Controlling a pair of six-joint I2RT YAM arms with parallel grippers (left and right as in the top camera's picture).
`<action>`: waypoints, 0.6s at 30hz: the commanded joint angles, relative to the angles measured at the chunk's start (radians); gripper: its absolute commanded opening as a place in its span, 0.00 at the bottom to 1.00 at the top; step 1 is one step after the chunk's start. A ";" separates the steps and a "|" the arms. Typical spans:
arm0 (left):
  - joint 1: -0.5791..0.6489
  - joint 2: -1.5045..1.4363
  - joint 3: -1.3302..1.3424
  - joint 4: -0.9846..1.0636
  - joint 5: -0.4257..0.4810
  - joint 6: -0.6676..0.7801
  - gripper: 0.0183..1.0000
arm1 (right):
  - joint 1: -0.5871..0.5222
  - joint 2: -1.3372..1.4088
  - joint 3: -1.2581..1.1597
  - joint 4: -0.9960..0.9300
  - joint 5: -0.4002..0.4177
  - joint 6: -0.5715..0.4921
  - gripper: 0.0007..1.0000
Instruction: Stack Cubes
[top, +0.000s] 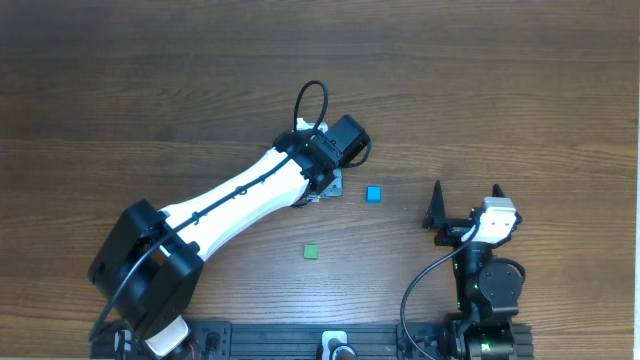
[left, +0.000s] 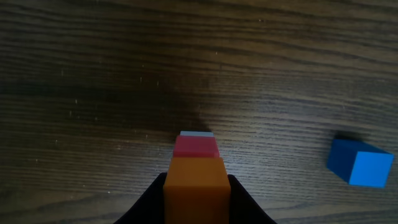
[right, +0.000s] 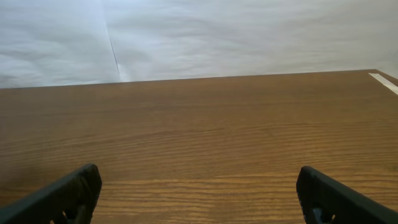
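My left gripper (left: 196, 198) is shut on an orange cube (left: 196, 177), its dark fingers flanking both sides. The orange cube sits on top of a red cube (left: 196, 147), and a thin grey edge (left: 196, 134) shows past the red one. In the top view the left gripper (top: 330, 180) is near the table's middle and hides the stack. A blue cube (left: 360, 163) (top: 373, 193) lies on the wood just right of it. A small green cube (top: 311, 251) lies nearer the front. My right gripper (top: 466, 202) (right: 199, 190) stands open at the right with nothing between its fingers.
The wooden table (top: 150, 90) stretches bare to the back and left. A black cable (top: 312, 100) loops above the left wrist. A pale wall (right: 249, 37) rises behind the table's far edge in the right wrist view.
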 joint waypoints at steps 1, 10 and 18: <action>0.006 0.023 -0.008 0.002 0.000 -0.014 0.07 | -0.005 -0.007 -0.008 0.000 -0.009 -0.001 0.99; 0.006 0.037 -0.008 0.003 -0.001 -0.014 0.08 | -0.005 -0.007 -0.008 0.000 -0.009 -0.001 0.99; 0.006 0.037 -0.008 0.003 0.000 -0.014 0.36 | -0.005 -0.007 -0.008 0.000 -0.009 -0.001 0.99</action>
